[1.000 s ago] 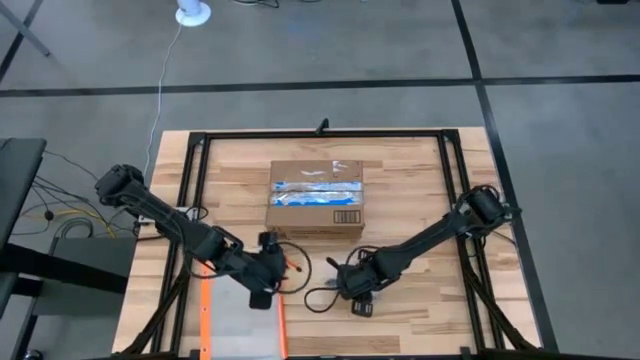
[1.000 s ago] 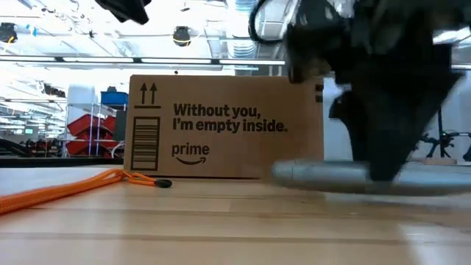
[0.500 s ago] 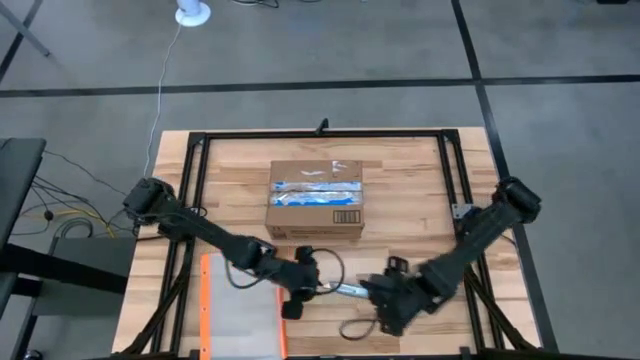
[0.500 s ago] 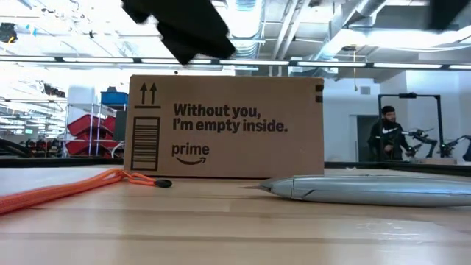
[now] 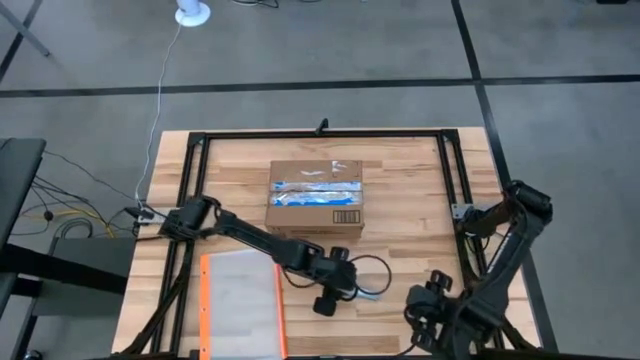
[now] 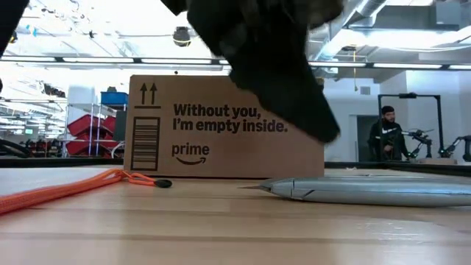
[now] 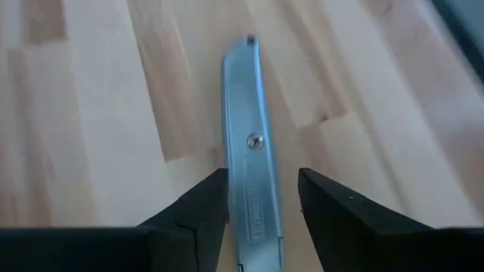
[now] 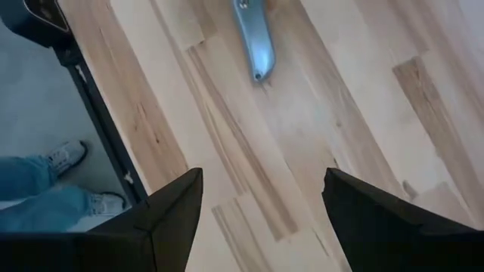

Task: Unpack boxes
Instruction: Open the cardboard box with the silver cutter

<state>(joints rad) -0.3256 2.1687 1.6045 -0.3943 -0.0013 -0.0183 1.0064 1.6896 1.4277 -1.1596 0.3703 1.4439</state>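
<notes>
The brown cardboard box (image 5: 315,197) rests on its base at the table's middle, shut, with blue-and-white tape on top; its printed side (image 6: 224,126) faces the low camera. A silver utility knife (image 7: 252,170) lies flat on the wood in front of it (image 6: 353,190). My left gripper (image 7: 263,177) hovers open above the knife (image 5: 335,292), a finger on either side, clear of it in the low view. My right gripper (image 8: 263,177) is open near the table's near right edge (image 5: 418,318), past the knife's end (image 8: 253,45).
An orange-edged clear pouch (image 5: 240,305) lies flat at the near left; its orange edge (image 6: 66,190) shows low. A black frame (image 5: 320,133) rings the table. A person (image 6: 386,132) stands far behind; someone's legs (image 8: 45,181) are beside the table.
My left gripper has travelled from over the pouch toward the table's right and now hangs above the knife. My right gripper has drawn away from the knife toward the near right edge. The knife has been put down on the table.
</notes>
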